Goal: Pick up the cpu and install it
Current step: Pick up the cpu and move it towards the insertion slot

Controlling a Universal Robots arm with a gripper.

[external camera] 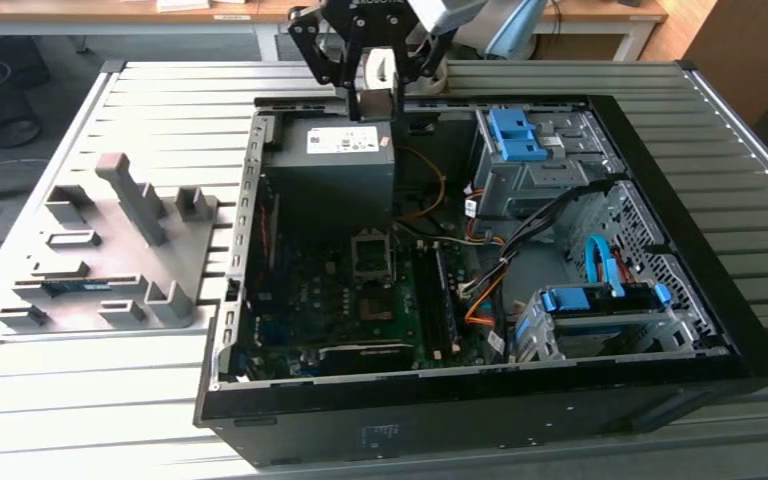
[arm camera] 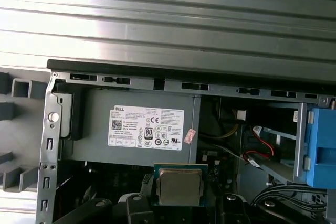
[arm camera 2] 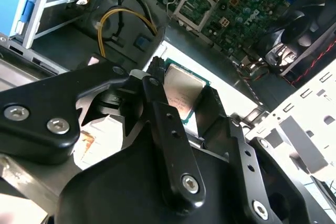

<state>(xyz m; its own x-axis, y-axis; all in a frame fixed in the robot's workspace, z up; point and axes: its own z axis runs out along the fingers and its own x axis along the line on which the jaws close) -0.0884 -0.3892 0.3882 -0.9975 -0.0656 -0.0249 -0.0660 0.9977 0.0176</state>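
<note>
Already picked up: gripper (external camera: pixel 373 100) clenched on the cpu (arm camera: pixel 179 186), hovering above the power supply (external camera: pixel 337 165) at 12 o'clock of the case (external camera: pixel 491 412). Install not done; empty socket (external camera: pixel 372 250) lies at 6 o'clock from the gripper.

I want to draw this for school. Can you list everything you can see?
cpu: 1, silver with a green edge, held above the power supply
power supply: 1, grey with a white label, inside the case
case: 1, black, open, on the table
motherboard: 1, green, on the case floor
socket: 1, dark with a metal frame, on the motherboard
brackets: 2, blue, in the case at the exterior view's right
cables: several, black and orange, inside the case
holder: 1, grey, on the table at the exterior view's left
table: 1, grey slats, under everything
tool: 1, black, shut on the cpu
</note>
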